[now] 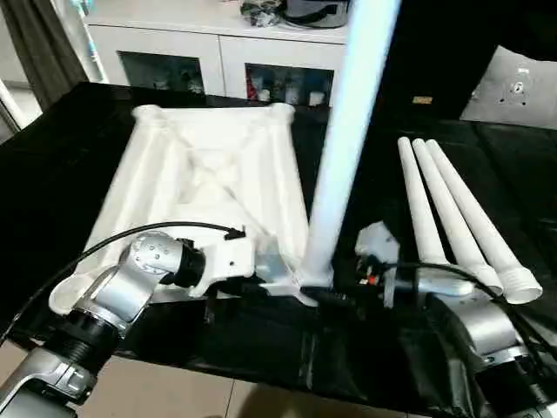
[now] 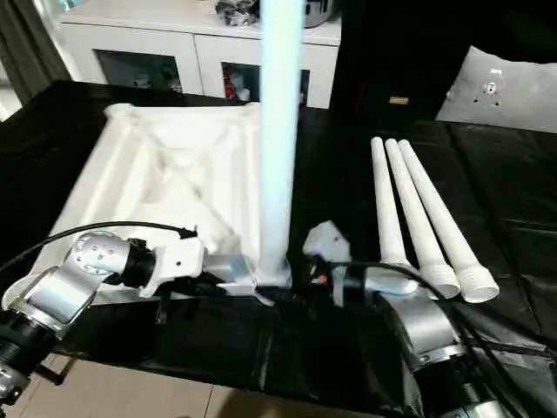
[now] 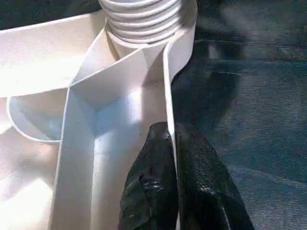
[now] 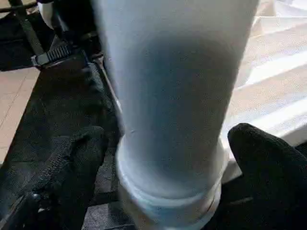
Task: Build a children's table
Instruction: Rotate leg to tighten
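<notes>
The white table top (image 1: 209,174) lies underside up on the black table. One leg (image 1: 348,139) stands upright in its near right corner socket, threaded end (image 3: 144,19) seated. My left gripper (image 3: 171,132) is shut on the top's thin side wall just short of that corner. My right gripper (image 4: 168,143) is open around the foot of the upright leg, one black finger (image 4: 72,163) on each side with a small gap. Three more legs (image 1: 452,218) lie side by side at the right, flared ends toward me.
A white cabinet with glass doors (image 1: 218,61) stands behind the black table (image 1: 52,157). Tiled floor (image 1: 174,392) shows past the near edge. Cables run along both of my forearms. A grey cushion-like object (image 1: 513,87) sits at the far right.
</notes>
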Robot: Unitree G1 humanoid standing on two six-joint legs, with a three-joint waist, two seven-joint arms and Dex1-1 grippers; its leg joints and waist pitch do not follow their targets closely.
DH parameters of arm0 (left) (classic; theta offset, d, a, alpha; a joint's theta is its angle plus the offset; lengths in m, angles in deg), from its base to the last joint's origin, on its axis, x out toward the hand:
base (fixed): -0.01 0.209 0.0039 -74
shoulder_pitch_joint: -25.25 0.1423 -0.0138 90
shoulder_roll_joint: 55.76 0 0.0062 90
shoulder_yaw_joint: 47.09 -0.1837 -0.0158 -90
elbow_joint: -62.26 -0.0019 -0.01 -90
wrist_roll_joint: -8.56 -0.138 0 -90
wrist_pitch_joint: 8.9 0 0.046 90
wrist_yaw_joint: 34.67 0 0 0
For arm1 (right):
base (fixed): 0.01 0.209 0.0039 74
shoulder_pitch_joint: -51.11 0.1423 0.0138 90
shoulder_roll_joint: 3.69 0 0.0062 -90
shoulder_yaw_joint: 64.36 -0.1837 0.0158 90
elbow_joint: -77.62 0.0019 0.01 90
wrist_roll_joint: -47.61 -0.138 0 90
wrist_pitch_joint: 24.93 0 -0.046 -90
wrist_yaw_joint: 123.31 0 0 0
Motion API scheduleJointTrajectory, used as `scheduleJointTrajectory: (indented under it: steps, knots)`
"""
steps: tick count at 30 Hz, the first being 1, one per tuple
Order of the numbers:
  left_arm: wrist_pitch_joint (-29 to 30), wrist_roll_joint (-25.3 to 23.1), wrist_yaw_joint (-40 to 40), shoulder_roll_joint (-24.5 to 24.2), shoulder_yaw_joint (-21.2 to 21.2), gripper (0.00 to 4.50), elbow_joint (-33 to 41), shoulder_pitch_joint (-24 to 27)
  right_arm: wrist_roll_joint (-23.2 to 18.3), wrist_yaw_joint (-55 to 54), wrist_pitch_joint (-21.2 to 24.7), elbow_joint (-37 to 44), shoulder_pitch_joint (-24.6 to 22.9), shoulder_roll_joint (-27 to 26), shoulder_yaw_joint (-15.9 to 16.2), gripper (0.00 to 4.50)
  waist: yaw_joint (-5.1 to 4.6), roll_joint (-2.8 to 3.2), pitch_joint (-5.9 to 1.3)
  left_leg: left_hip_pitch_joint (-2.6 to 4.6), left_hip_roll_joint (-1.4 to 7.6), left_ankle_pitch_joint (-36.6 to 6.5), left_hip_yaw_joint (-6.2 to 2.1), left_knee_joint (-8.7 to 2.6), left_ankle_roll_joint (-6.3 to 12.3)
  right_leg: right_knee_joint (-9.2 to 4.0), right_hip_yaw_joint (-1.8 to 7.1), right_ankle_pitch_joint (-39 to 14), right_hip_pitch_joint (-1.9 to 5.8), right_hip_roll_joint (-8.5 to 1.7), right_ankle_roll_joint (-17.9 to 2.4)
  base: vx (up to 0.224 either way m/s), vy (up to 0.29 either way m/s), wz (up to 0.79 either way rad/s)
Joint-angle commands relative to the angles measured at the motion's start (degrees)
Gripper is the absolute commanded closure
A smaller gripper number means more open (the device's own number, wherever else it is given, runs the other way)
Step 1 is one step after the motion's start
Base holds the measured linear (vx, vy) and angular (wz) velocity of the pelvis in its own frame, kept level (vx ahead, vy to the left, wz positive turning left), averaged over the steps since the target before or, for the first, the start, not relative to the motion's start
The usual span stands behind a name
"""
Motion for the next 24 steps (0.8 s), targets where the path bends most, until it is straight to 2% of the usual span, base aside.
scheduleJointTrajectory:
  steps: [1,4,9,14,16,24]
  knots:
    - [-1.60,-1.33,-1.97,0.07,-2.62,4.50,-0.23,-0.13,0.58,0.22,-0.54,-0.72,1.00,0.09,-0.44,0.38,-0.25,0.45,-3.90,0.32,2.81,-6.92,-0.10,-3.81,2.45,-2.84,2.62,-8.15,3.27,-5.10,-13.70,0.000,0.000,0.00]
    - [-1.36,-0.55,-3.26,0.21,-2.62,4.50,0.53,0.43,-0.48,0.44,-0.25,-1.85,1.81,-0.37,-0.71,0.64,-0.31,0.63,-3.94,0.18,2.86,-7.30,-0.10,-3.85,2.36,-2.78,2.55,-8.48,3.37,-5.23,-13.73,0.000,0.000,0.00]
    - [-2.19,-0.95,-3.44,0.24,-3.00,4.50,0.00,0.48,-0.93,1.56,0.52,-1.72,2.02,-0.30,-0.54,1.07,-0.42,0.57,-4.07,0.08,2.83,-6.38,-0.11,-3.74,2.76,-2.57,2.49,-6.72,3.48,-5.17,-13.86,0.000,0.000,0.00]
    - [-2.62,-1.17,-3.62,0.19,-2.88,4.50,-0.49,0.50,-0.59,2.88,1.04,-1.55,1.52,0.17,-0.07,1.41,-0.36,0.52,-4.07,0.03,2.78,-6.31,-0.08,-3.69,2.85,-2.63,2.46,-7.52,3.50,-5.18,-13.67,0.000,0.000,0.00]
    - [-2.68,-1.22,-3.60,0.11,-2.88,4.50,-0.57,0.54,-0.57,2.99,1.07,-1.52,1.35,0.27,0.02,1.67,-0.32,0.56,-4.08,0.05,2.82,-6.43,-0.10,-3.69,2.80,-2.62,2.45,-7.82,3.49,-5.19,-13.62,0.000,0.000,0.00]
    - [-1.23,-0.81,-2.99,0.25,-2.37,4.50,-0.10,1.30,-0.96,2.67,2.86,-0.87,0.16,-0.53,0.13,1.83,-0.29,0.51,-4.13,0.01,2.76,-6.07,-0.10,-3.63,2.84,-2.57,2.42,-7.53,3.56,-5.17,-13.62,0.000,0.000,0.00]
